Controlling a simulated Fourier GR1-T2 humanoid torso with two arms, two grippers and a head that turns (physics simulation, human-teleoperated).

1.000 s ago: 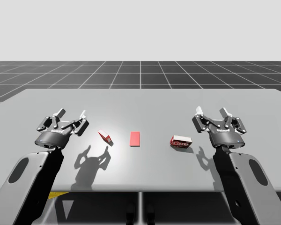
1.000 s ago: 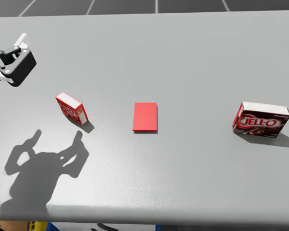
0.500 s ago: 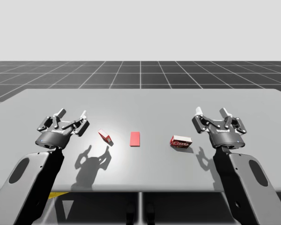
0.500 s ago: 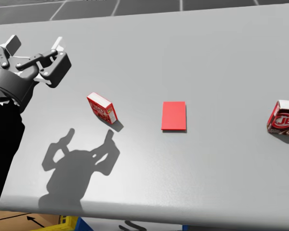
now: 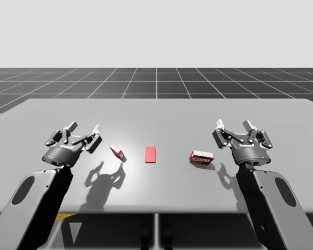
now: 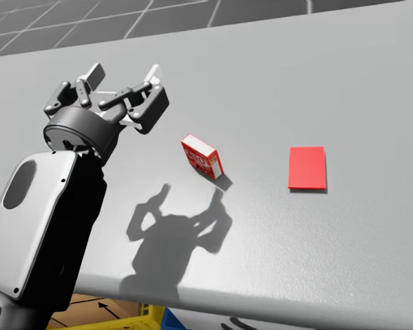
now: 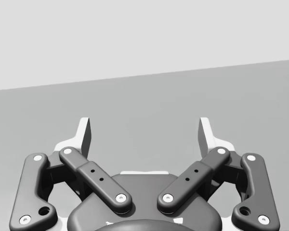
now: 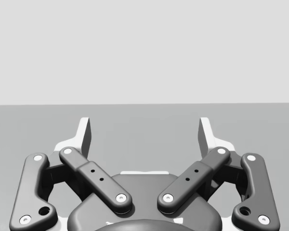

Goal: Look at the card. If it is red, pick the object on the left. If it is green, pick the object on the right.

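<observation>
Head rotation toward my left has shifted the whole head view since the earlier pictures. The left gripper [image 5: 84, 130] has also advanced slightly toward the small red box [image 5: 118, 152].

1. Card [image 5: 150, 154]: red, lying flat at the middle of the table [image 5: 156, 112]. The target is therefore the object on the left, the small red box.
2. Small red box: resting on the table near the card's left side, apart from it and turned at an angle to the table edge.
3. Left gripper: hovering above the table near the box, on the side away from the card. Fingers are spread wide and nothing is held.
4. Right gripper [image 5: 235, 126]: also wide open and empty, near the dark red box [image 5: 202, 157], which is not required.

Step in hand, as judged: approach. Centre the left gripper over the box and rotate the wrist until the fingers face two opposite sides. Descend with the fingers fully spread, and close only once both straddle the box. A finger landing on the box could push or tip it.
</observation>
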